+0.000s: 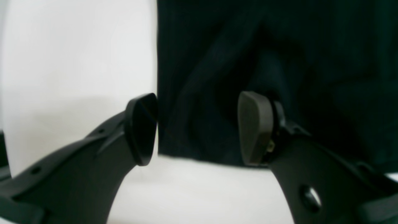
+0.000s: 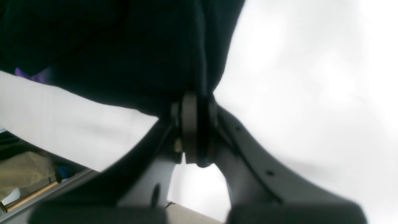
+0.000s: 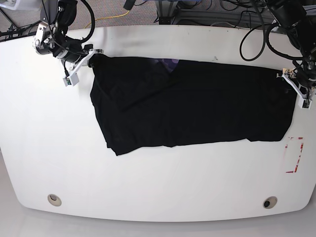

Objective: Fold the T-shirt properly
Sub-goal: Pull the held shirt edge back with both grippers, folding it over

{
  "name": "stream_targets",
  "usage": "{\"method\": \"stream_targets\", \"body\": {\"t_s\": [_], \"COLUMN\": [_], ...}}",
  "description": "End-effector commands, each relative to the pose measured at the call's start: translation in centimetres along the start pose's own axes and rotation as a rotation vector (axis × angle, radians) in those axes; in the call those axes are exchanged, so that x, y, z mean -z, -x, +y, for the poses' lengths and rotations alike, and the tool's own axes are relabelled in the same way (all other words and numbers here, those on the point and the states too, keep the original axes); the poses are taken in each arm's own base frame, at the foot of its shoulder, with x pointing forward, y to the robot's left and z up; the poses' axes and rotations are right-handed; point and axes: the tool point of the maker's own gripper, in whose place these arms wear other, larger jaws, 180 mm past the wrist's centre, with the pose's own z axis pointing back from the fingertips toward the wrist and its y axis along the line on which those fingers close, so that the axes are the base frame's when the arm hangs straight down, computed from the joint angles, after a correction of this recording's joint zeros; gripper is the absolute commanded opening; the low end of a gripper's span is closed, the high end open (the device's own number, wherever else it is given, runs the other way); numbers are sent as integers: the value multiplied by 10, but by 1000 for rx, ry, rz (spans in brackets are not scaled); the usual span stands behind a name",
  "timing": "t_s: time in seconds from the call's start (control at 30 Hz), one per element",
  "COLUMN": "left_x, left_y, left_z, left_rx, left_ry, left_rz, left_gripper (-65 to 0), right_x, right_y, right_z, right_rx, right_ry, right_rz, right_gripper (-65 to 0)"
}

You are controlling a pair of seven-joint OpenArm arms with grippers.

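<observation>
From the base view I have the T-shirt (image 3: 197,106) lying across the far half of the white table (image 3: 148,187), stretched out sideways into a long black band. Its far edge runs nearly straight from one arm to the other; the near edge is less tidy, slanting down to a blunt corner at the near side on that view's left. The cloth is plain black with shallow creases and a diagonal fold line crossing the part nearest the right arm. A small purplish-blue patch (image 3: 170,63) peeks out along the far edge.

My right tool (image 2: 196,130) is pressed together on the shirt: in its wrist view a bunch of black fabric comes down into the closed pads and is pinched there, with a sliver of purple showing at the frame's left edge. In the base view this tool sits at the shirt's far corner on the picture's left.

My left tool (image 1: 196,127) is spread, its two pads well apart. In its wrist view a corner of the cloth lies between them: one pad sits right at the side edge of the fabric, the other over the cloth. I cannot tell whether either pad touches the shirt. In the base view this tool is at the shirt's end on the picture's right. A red-outlined rectangle (image 3: 295,154) is marked on the table near that end.
</observation>
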Motion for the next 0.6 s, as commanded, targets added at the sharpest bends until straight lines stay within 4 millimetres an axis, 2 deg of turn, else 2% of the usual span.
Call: {"method": "stream_targets", "body": {"t_s": [0.0, 0.07, 0.17, 0.4, 0.57], "left_x": [-4, -1, 5, 11, 14], "left_y": [-15, -12, 4, 11, 21], "left_z": [12, 14, 12, 11, 23], "left_rx": [5, 5, -18, -43, -55], "left_ry": [-22, -18, 2, 18, 13], "left_rz": [-60, -61, -25, -42, -10], "left_gripper": [-269, -269, -271, -271, -274], "right_x": [-5, -6, -6, -7, -8], "right_y": [-10, -10, -9, -9, -10], "right_z": [-1, 0, -1, -2, -3], "right_rx": [-21, -22, -22, -27, -28], "right_ry": [1, 2, 2, 7, 9], "right_rz": [-32, -31, -30, -29, -29], "right_gripper": [-650, -650, -650, -650, -650]}}
